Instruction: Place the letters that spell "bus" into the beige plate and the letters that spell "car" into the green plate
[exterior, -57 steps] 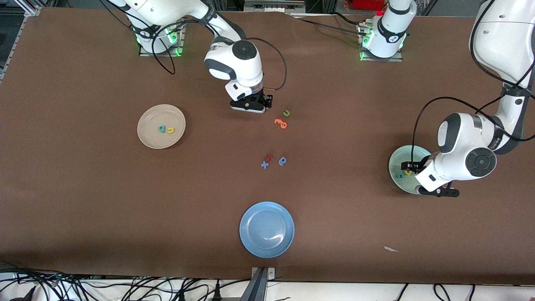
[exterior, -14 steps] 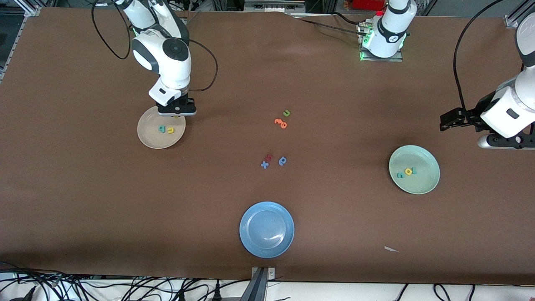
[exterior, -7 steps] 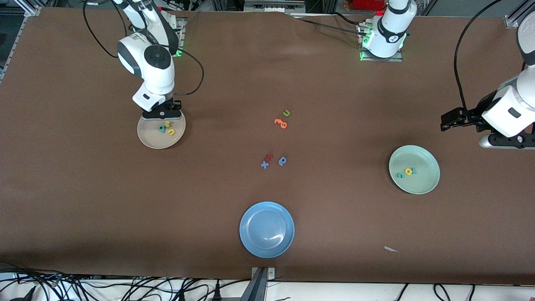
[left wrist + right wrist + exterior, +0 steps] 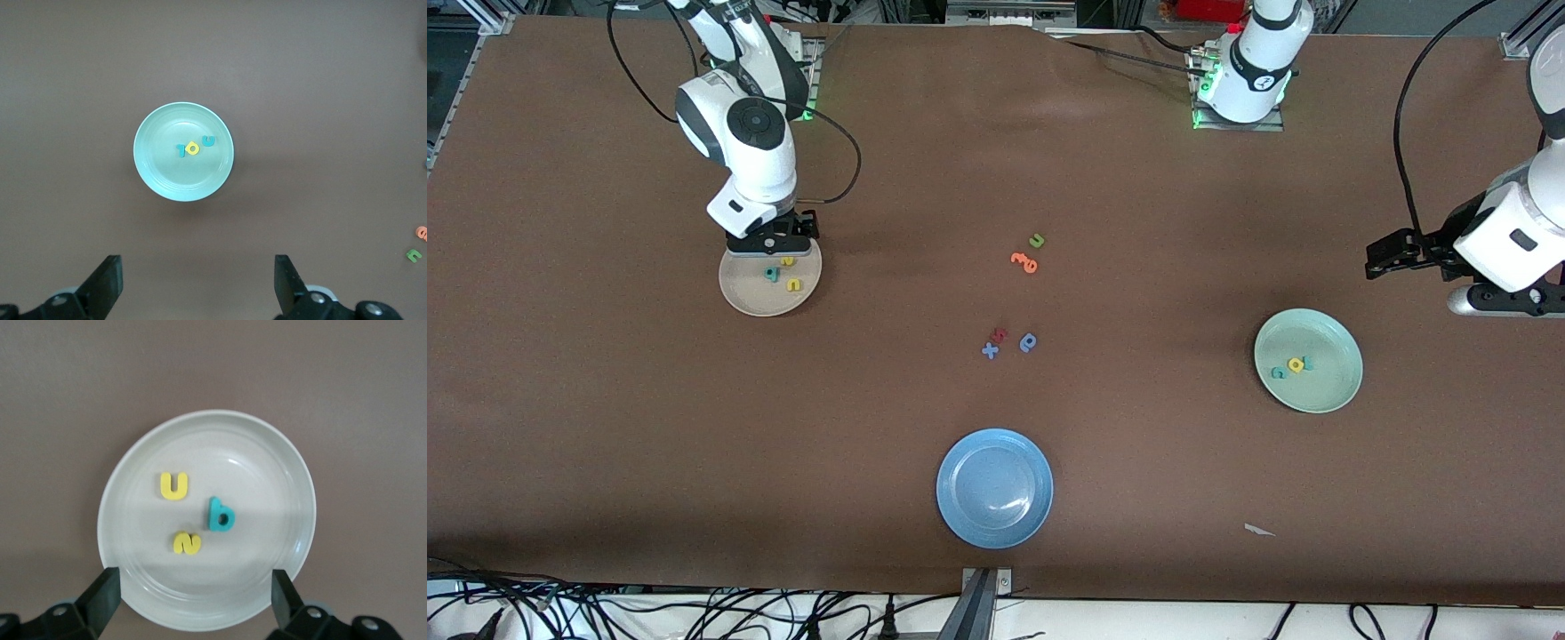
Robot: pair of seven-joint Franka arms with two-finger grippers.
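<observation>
The beige plate (image 4: 740, 293) (image 4: 267, 453) holds the letters that spell "bus": a teal b (image 4: 771, 274) (image 4: 220, 515), a yellow u (image 4: 792, 284) (image 4: 174, 486) and a smaller yellow s (image 4: 787, 261) (image 4: 187, 543). My right gripper (image 4: 772, 242) (image 4: 193, 587) hangs open just above the plate's rim, nothing between its fingers. The green plate (image 4: 1334, 387) (image 4: 160, 173) holds the letters that spell "car": a teal c (image 4: 1278, 372) (image 4: 209, 141), a yellow a (image 4: 1295, 365) (image 4: 192, 148) and a teal r (image 4: 1308, 363) (image 4: 181, 151). My left gripper (image 4: 1383, 258) (image 4: 198, 280) waits open and empty, high up beside the green plate.
Mid-table lie a green u (image 4: 1036, 240), orange letters (image 4: 1024, 262), a red letter (image 4: 1000, 335), a blue x (image 4: 990, 351) and a blue rounded letter (image 4: 1029, 342). A blue plate (image 4: 994, 487) sits near the front edge, a paper scrap (image 4: 1258, 530) beside it.
My right gripper shifted over the beige plate, opened, and the yellow s it carried now lies in the plate. The left arm has risen high up.
</observation>
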